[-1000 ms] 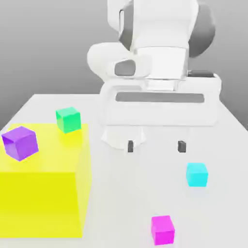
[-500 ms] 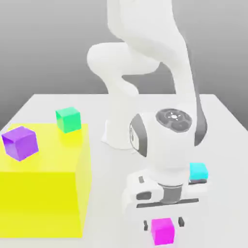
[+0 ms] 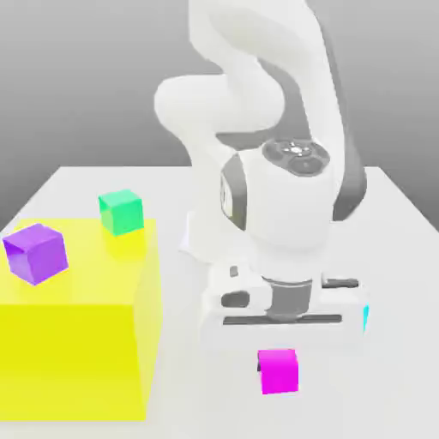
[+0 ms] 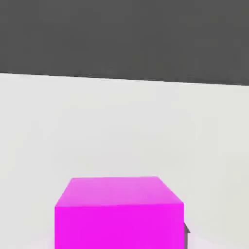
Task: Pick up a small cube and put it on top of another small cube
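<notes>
The small magenta cube (image 3: 279, 371) hangs just above the white table (image 3: 77, 184), near its front edge. My gripper (image 3: 279, 365) is shut on it, with the white hand directly above. In the hand view the magenta cube (image 4: 119, 214) sits close up, with a dark fingertip (image 4: 185, 229) at its side. The small green cube (image 3: 120, 211) lies far off at the exterior view's left, by the far edge of the big yellow block (image 3: 73, 326). Whether it rests on the block or behind it I cannot tell.
A violet-purple cube (image 3: 36, 252) stands on top of the yellow block at the exterior view's left. A sliver of a cyan cube (image 3: 366, 316) peeks out behind the hand on the exterior view's right. The arm's base rises at the back middle.
The hand came down from mid-table to the magenta cube and its fingers shut on it. Since half a second ago the cube has risen slightly with the hand.
</notes>
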`<act>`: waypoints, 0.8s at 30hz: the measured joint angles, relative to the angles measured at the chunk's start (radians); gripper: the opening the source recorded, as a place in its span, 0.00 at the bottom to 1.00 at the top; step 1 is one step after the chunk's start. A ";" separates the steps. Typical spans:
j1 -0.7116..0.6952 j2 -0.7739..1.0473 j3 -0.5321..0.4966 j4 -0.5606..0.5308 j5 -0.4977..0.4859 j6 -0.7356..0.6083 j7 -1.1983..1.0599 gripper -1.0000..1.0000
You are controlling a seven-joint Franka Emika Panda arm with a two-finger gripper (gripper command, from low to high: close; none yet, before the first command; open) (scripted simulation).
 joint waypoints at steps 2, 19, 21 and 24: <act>-0.049 -0.072 -0.017 -0.015 -0.001 -0.058 0.051 0.00; -0.337 -0.687 -0.119 -0.141 0.018 -0.544 0.476 0.00; -0.376 -0.760 -0.127 -0.156 0.025 -0.601 0.524 0.00; -0.425 -0.847 -0.137 -0.188 0.035 -0.653 0.585 0.00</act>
